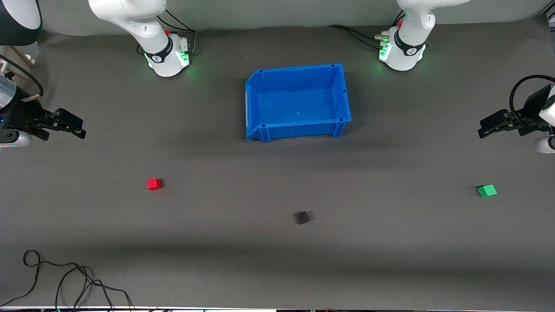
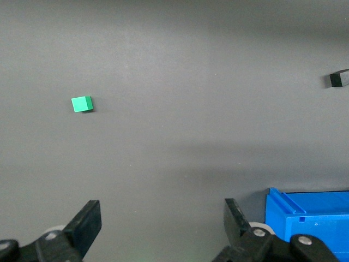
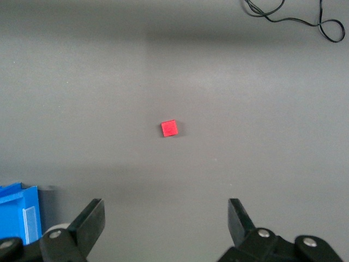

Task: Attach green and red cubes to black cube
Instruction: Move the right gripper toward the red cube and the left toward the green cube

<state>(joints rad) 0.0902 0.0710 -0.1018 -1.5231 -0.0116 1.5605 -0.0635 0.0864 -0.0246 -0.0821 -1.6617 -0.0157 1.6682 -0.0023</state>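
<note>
The black cube (image 1: 302,217) lies on the grey mat, nearer the front camera than the blue bin; it also shows in the left wrist view (image 2: 338,79). The red cube (image 1: 154,184) lies toward the right arm's end and shows in the right wrist view (image 3: 169,128). The green cube (image 1: 487,190) lies toward the left arm's end and shows in the left wrist view (image 2: 82,103). My left gripper (image 1: 486,128) (image 2: 162,224) is open and empty, raised at the table's left-arm end. My right gripper (image 1: 74,127) (image 3: 166,221) is open and empty, raised at the right-arm end.
An empty blue bin (image 1: 296,130) stands mid-table between the arm bases; its corner shows in the left wrist view (image 2: 311,218) and the right wrist view (image 3: 19,210). A loose black cable (image 1: 65,277) lies at the front edge toward the right arm's end.
</note>
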